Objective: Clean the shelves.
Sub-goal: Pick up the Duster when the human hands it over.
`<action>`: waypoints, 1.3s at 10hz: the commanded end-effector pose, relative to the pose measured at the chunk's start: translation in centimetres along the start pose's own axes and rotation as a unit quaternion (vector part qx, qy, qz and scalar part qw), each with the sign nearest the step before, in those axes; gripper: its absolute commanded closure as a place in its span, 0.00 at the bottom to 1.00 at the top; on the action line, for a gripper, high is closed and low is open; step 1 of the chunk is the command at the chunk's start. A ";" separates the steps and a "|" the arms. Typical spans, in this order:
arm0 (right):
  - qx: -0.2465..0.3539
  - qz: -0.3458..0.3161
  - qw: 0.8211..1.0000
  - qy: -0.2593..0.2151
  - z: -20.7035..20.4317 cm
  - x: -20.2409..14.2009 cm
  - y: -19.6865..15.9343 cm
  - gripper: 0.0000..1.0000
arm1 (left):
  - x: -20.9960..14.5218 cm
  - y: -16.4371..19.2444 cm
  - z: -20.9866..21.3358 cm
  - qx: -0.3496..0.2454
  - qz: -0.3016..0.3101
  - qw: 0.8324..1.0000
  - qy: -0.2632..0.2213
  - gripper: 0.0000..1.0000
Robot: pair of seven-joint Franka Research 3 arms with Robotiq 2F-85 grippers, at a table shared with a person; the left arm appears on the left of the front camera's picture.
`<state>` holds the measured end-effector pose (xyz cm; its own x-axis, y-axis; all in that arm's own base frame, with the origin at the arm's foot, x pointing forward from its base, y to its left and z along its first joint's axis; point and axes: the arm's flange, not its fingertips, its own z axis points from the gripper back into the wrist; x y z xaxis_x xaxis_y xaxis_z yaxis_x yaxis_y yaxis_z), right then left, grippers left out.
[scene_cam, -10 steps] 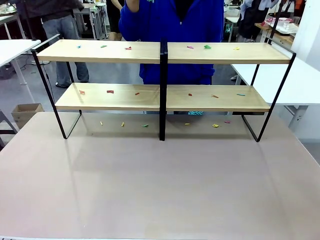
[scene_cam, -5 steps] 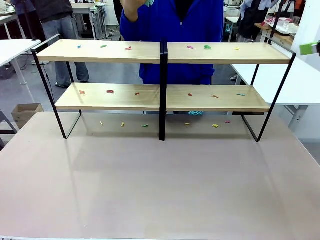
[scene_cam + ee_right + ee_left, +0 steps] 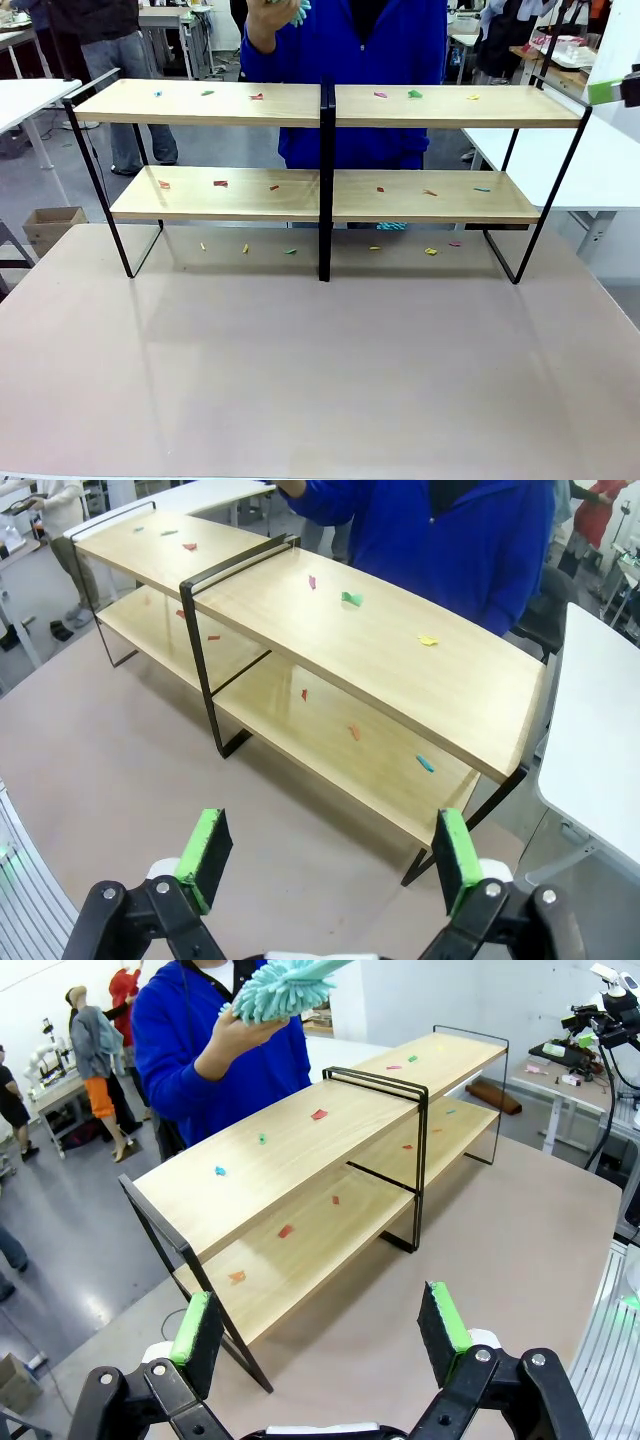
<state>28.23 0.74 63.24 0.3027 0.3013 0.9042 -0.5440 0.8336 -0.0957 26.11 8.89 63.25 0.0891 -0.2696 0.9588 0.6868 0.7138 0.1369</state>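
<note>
Litter was the main thing to count: six small coloured scraps (image 3: pixel 257 96) lay along the top board of the shelves (image 3: pixel 200 104), six more along the lower board, and another six on the worktop (image 3: pixel 320 380) beneath it, eighteen in all. On each level, three lay on either side of the central black post.

The shelves stood lengthwise near the far edge of the worktop, spanning most of its width, with two light-wood boards on a thin black frame. The near half of the worktop was bare.

Behind the far edge stood one person in a blue top. One raised hand (image 3: pixel 235 1038) was closed round a single teal fluffy duster (image 3: pixel 290 985), held above the top board and not touching it.

The left gripper (image 3: pixel 317 1305) hung over the worktop off one end of the shelves (image 3: pixel 300 1140), its two green-padded fingers spread wide — nothing was between them. The right gripper (image 3: pixel 330 830) hung off the other end of the shelves (image 3: pixel 400 650), its jaws equally wide apart and holding nothing.
</note>
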 end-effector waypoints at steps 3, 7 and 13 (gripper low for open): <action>0.001 0.002 1.000 0.000 0.0 0.0 0.0 0.00 | 0.0 -0.1 -0.2 0.000 -0.005 1.000 -0.005 0.00; 0.001 0.002 1.000 0.000 0.0 0.0 0.0 0.00 | 0.0 0.0 0.0 0.000 0.000 1.000 0.000 0.00; 0.001 0.002 1.000 0.000 0.0 0.0 0.0 0.00 | 10.3 4.6 -17.9 -0.228 0.331 0.899 0.175 0.00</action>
<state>28.17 0.73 63.24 0.3028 0.3038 0.9033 -0.5455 0.8324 -0.0971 39.51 -3.29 68.05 0.6467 -0.1384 0.7500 0.7018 0.4930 -0.5142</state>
